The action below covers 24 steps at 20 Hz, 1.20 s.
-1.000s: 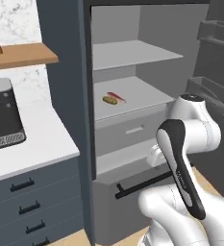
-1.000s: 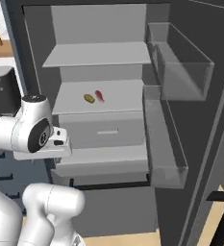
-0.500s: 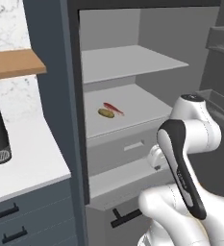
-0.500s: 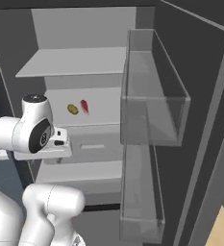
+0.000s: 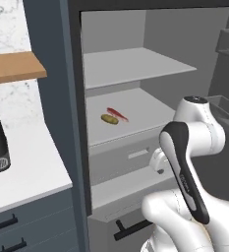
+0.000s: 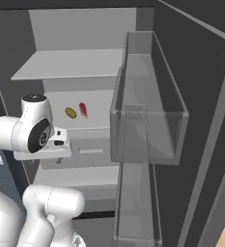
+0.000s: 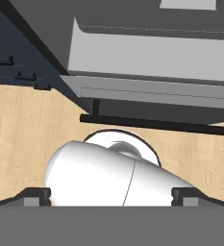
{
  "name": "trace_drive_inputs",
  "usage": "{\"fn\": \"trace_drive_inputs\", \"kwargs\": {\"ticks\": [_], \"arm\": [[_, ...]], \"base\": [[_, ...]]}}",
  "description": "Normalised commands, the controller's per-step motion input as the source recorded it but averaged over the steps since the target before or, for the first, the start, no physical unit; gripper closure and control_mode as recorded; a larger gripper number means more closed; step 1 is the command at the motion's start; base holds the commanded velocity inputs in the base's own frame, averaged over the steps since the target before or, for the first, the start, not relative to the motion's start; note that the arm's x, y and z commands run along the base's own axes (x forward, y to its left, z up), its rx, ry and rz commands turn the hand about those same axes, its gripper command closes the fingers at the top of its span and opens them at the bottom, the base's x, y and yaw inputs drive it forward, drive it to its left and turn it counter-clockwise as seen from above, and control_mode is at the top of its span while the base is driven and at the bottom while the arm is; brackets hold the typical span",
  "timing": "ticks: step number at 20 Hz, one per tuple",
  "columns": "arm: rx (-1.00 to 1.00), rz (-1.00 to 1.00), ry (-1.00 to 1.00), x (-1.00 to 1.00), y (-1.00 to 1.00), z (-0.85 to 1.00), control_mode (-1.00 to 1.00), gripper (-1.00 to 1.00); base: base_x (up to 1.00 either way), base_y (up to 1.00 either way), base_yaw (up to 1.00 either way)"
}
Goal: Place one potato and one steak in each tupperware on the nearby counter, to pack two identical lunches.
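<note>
From here nothing looks packed yet: I see one potato [image 5: 109, 119] and one steak [image 5: 117, 114] side by side on the fridge shelf [image 5: 135, 106], my gripper [image 7: 111, 194] wide and empty, pointing floorward.

1 potato [image 5: 109, 119], 1 steak [image 5: 118, 114]

**Three cameras around an open fridge**

The left base view looks forward from behind the arm, close to the open fridge [image 5: 135, 74], with the counter [image 5: 27, 167] at left. The right base view faces the same shelves from the other side, past the fridge door [image 6: 181, 120]. The hand view points down at wooden floor [image 7: 27, 125].
</note>
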Motion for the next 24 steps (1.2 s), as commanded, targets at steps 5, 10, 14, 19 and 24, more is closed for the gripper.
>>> {"fn": "trace_drive_inputs", "kwargs": {"ticks": [5, 10, 14, 19, 24], "arm": [[0.0, 0.0, 0.0, 0.0, 0.0, 0.0, 1.0, -1.0], [0.0, 0.0, 0.0, 0.02, -0.03, 0.0, -1.0, -1.0], [0.04, 0.12, -0.25, -0.06, -0.29, 0.01, -1.0, -1.0], [0.01, 0.06, -0.26, 0.28, -0.27, 0.2, -1.0, -1.0], [0.04, -0.04, -0.11, 1.0, -0.14, 0.52, -1.0, -1.0]], "base": [[0.0, -0.24, 0.03], [0.0, -0.14, 0.02], [0.0, 0.0, 0.0], [0.0, 0.0, 0.0], [0.0, 0.0, 0.0]]}}
